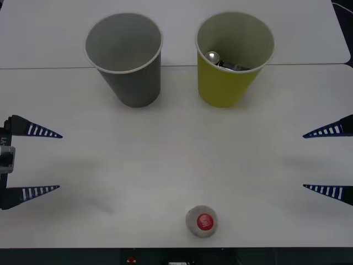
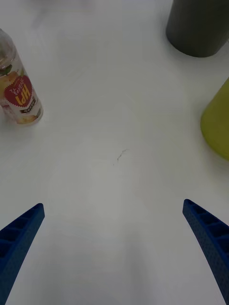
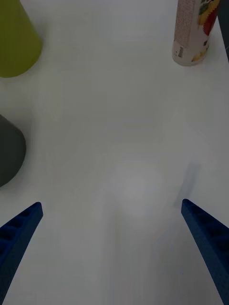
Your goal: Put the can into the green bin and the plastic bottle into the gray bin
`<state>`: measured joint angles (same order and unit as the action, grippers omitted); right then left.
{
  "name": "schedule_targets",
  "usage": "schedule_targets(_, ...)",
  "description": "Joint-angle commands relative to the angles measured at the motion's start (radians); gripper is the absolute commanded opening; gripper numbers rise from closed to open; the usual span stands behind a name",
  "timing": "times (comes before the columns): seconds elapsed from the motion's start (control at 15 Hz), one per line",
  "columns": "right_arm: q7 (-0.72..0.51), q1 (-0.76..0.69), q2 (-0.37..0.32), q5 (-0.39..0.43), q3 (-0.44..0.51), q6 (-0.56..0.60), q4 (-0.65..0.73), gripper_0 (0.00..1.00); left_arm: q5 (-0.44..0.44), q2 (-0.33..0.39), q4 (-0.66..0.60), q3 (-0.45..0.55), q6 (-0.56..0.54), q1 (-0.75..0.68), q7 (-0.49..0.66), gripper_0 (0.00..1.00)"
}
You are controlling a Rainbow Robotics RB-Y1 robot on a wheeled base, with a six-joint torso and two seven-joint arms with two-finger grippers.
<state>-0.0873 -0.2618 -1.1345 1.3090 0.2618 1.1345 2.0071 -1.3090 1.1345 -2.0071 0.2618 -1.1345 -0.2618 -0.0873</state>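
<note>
The can [image 1: 214, 57] is already down inside the green bin [image 1: 227, 88], upper right of centre in the front view, silver end glinting against the pale inner wall. That half looks done. The gray bin [image 1: 132, 83] stands just to the left of it, upper left of centre, and nothing can be seen inside it.

Now the plastic bottle [image 1: 201, 221]: it stands upright near the bottom edge of the front view, a little right of centre, red cap facing straight up at the camera. Its long axis is vertical, so a sideways grasp around the body looks like the way in.

Left gripper [image 1: 41, 161] sits at the left edge, mid-height, blue fingers spread wide with nothing between them. Right gripper [image 1: 322, 160] mirrors it at the right edge, also wide open and empty.

Here is what matters. The bottle lies below and inward of both grippers in the front view, somewhat closer to the right one. In the right wrist view it shows at the upper left [image 2: 18, 88], label readable; in the left wrist view at the upper right [image 3: 194, 33]. Yet the gray bin stands on the left side, so whichever arm goes, the carry ends up and to the left.
</note>
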Motion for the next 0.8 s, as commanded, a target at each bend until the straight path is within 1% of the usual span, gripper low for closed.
schedule_targets(0.07, 0.000, 0.000, 0.000, 0.000, 0.000, 0.000, 0.000, 1.00, 0.000, 0.000, 0.000, 0.000, 0.000, 0.000, 0.000, 1.00)
schedule_targets(0.2, -0.002, 0.010, 0.015, -0.002, -0.009, -0.002, -0.013, 1.00, 0.000, 0.000, 0.000, 0.000, 0.000, 0.000, 0.000, 1.00)
schedule_targets(0.47, 0.015, 0.035, 0.013, -0.007, -0.041, 0.002, -0.050, 1.00, 0.000, 0.000, 0.000, 0.000, 0.000, 0.000, 0.000, 1.00)
schedule_targets(0.53, 0.024, 0.047, 0.013, -0.013, -0.067, 0.002, -0.065, 1.00, 0.000, 0.000, 0.000, 0.000, 0.000, 0.000, 0.000, 1.00)
schedule_targets(0.8, 0.072, 0.098, 0.015, -0.083, -0.202, 0.001, -0.142, 1.00, 0.000, 0.000, 0.000, 0.000, 0.000, 0.000, 0.000, 1.00)
